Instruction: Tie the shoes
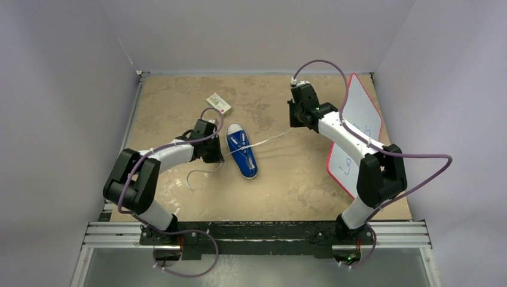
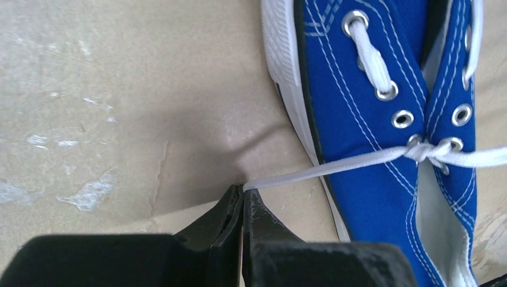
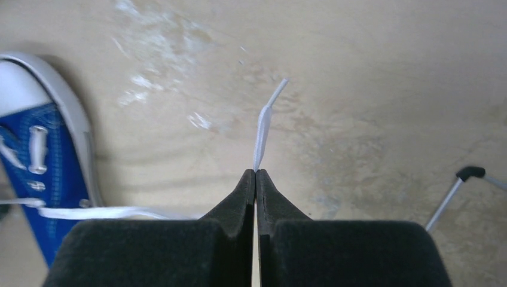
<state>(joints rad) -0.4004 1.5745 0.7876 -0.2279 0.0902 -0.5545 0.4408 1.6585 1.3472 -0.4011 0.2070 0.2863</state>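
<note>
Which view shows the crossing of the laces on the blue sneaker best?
The left wrist view: the lace crossing sits close and sharp between the eyelets. The top view shows it tiny. The right wrist view shows it only blurred, at the left edge.
</note>
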